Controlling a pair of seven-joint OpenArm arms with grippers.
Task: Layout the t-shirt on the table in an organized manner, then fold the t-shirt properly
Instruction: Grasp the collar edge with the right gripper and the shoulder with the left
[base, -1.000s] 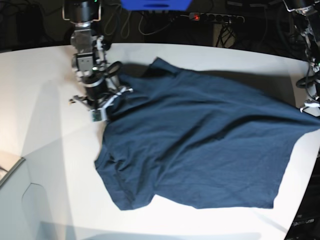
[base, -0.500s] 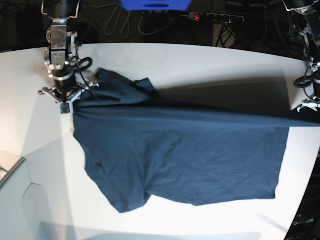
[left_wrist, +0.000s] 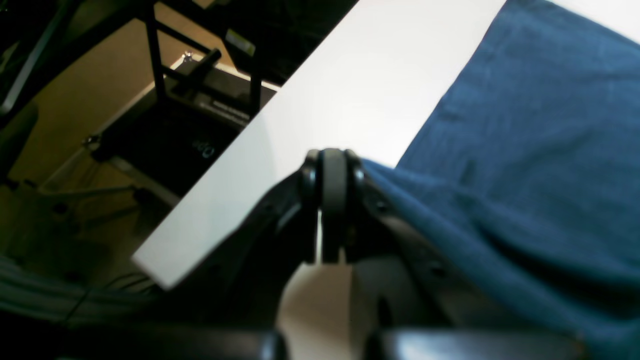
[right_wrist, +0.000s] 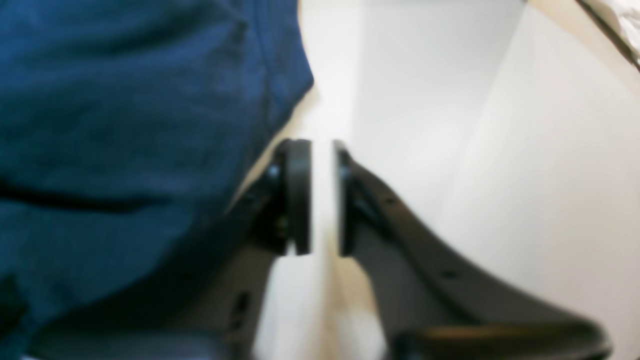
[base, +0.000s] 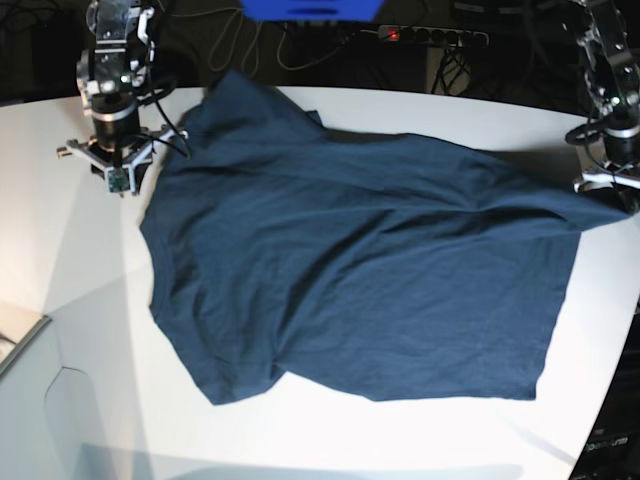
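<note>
Layout is abt half done, I judge; no fold started. The t-shirt (base: 370, 290) lies spread over the middle of the table (base: 90, 330), mostly flat but w/ ridges running across the chest and a bunched flap at its 11 o'clock corner. One sleeve sticks out at 7 o'clock, hem side at 4 o'clock. Left to do: smooth wrinkles, square it up, then the folds.

My right gripper (right_wrist: 322, 197) sits at 10 o'clock of the cloth. Wrist view shows the pads parted a little, bare white table in the gap, shirt edge just beside the one finger but not between them, so I hold nothing there.

My left gripper (left_wrist: 332, 200) is at 3 o'clock, pads pressed together, and navy cloth drapes off one side of it. Looks like I'm pinching the shirt's corner, held up off the table, tho the pinch itself is hidden.

Edges and room: that 3 o'clock corner hangs near the table's rim, floor visible just past it in left wrist view, so little margin there. Plenty of bare table at 8-9 o'clock and along 6 o'clock; a narrower strip at 12, cables behind.
</note>
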